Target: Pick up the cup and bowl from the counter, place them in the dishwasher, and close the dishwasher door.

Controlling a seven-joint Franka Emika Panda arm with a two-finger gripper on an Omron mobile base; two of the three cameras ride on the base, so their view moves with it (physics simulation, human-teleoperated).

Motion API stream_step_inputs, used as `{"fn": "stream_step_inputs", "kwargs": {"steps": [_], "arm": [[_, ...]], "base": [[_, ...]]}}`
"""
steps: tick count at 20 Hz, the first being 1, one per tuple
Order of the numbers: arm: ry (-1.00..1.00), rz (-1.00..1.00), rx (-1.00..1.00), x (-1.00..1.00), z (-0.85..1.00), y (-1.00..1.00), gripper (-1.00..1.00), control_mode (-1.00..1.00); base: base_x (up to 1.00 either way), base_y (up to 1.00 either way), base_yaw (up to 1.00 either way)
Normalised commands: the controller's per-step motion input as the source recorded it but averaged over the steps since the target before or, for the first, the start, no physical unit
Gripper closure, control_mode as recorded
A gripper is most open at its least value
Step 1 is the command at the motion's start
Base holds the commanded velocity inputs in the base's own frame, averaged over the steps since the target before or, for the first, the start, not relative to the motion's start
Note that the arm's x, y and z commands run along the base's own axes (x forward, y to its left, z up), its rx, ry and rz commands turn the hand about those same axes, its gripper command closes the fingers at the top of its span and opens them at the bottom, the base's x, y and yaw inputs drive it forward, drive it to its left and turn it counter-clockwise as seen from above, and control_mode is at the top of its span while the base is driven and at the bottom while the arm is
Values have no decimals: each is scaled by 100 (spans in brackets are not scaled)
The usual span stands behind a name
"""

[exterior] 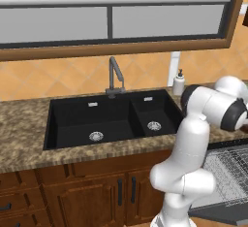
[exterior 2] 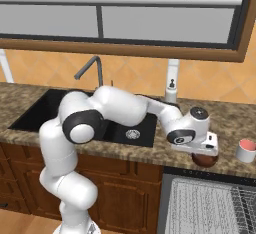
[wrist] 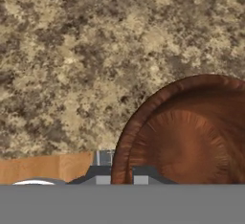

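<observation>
- Gripper (exterior 2: 205, 154) down on bowl (exterior 2: 206, 160) at front of counter (exterior 2: 227, 115), just above dishwasher (exterior 2: 210, 203) top strip.
- Hand view: 2 dark finger tips either side of bowl (wrist: 191, 132) rim at its near-left edge, 1 inside, 1 outside; touching or not: can't tell, so clamp state can't be told.
- Bowl sits upright on granite, close to counter front edge; little slab left between bowl and drop to rack.
- Cup (exterior 2: 246, 150) to right of bowl, near but apart, upright w/ salmon inside seen through open top; also near front edge.
- Open granite behind bowl and cup up to tiled wall; soap dispenser (exterior 2: 171, 92) at back, well apart from both.
- Black dbl sink (exterior 2: 132, 130) just left of hand; sink rim close to forearm.
- Dishwasher door (exterior: 220, 212) dropped open, wire rack (exterior 2: 215, 205) exposed below counter edge.
- Left base view: sink (exterior: 111, 119) w/ 2 drains, faucet (exterior: 115, 78), dispenser (exterior: 178, 83), big elbow of arm at right; rack (exterior: 232, 170) partly behind arm. Brown cabinets (exterior: 97, 192) under sink.
- Right base view: adds cup, bowl, hand, free slab right of sink.
- Hand view: speckled granite (wrist: 95, 50) close up, bowl's ribbed glossy inside, strip of wood tone at lower left past counter edge.
</observation>
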Motion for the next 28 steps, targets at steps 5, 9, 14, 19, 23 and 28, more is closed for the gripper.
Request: {"fn": "stream_step_inputs", "kwargs": {"steps": [5, 9, 14, 19, 23, 28], "arm": [[2, 0, 0, -29, 0, 0, 100, -100], [1, 0, 0, -11, -2, -5, 100, -100], [-3, 1, -2, -63, -4, -2, 100, -100], [-7, 25, -13, -94, 1, -2, 100, -100], [-2, 18, -18, -82, -12, -17, 100, -100], [1, 11, -11, -36, -32, -31, 100, -100]], "base": [[0, 0, 0], [0, 0, 0], [0, 0, 0], [0, 0, 0], [0, 0, 0], [0, 0, 0]]}}
